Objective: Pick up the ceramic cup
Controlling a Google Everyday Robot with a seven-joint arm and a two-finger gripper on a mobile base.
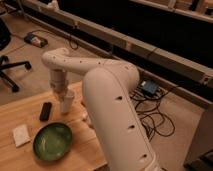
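Observation:
The ceramic cup [66,105] is a small white round cup at the lower end of my gripper, seen against the wooden table [20,112], just beyond the green plate [52,141]. My gripper [62,94] hangs from the white arm [107,95] straight down onto the cup's top. Its lower end meets the cup's rim and hides part of it. I cannot tell whether the cup rests on the table or is held.
A black oblong object [45,111] lies left of the cup. A flat white square [21,135] lies left of the plate. A small pale object [86,119] shows beside the arm. An office chair [7,65] and floor cables [155,117] lie beyond the table.

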